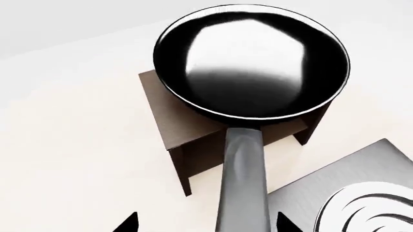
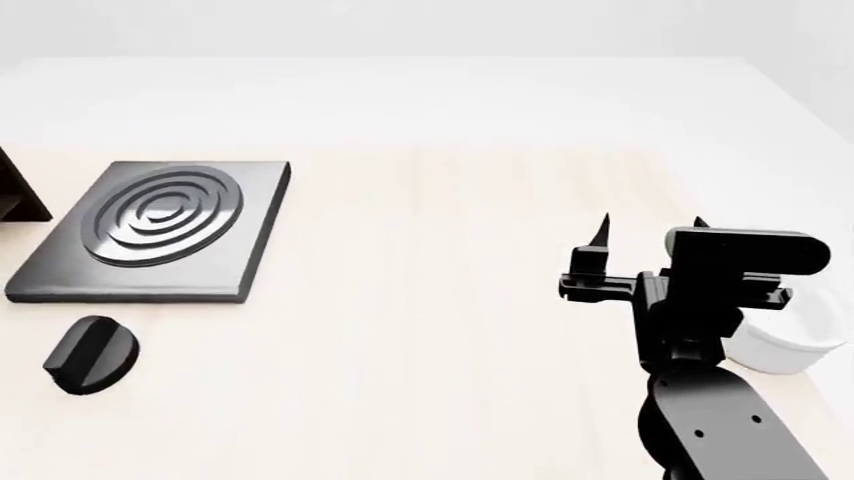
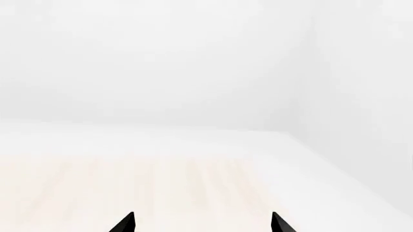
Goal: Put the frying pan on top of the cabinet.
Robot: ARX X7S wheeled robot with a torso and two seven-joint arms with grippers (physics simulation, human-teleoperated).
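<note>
In the left wrist view the round black frying pan (image 1: 252,63) with its glossy inside lies over the flat top of the dark brown cabinet (image 1: 171,123). Its long grey handle (image 1: 244,183) runs back between my left gripper's (image 1: 206,223) fingertips (image 1: 129,223), which stand wide apart with a gap on one side of the handle. The left gripper is open. In the head view only a sliver of the cabinet (image 2: 16,190) shows at the far left, and the pan and left gripper are out of view. My right gripper (image 2: 651,228) is open and empty over the table's right side, also in its own wrist view (image 3: 203,223).
The grey square hob (image 2: 160,232) with concentric rings lies left of centre, right beside the cabinet (image 1: 351,191). A black knob-like object (image 2: 91,352) sits in front of it. A white bowl (image 2: 790,342) stands at the right edge behind my right arm.
</note>
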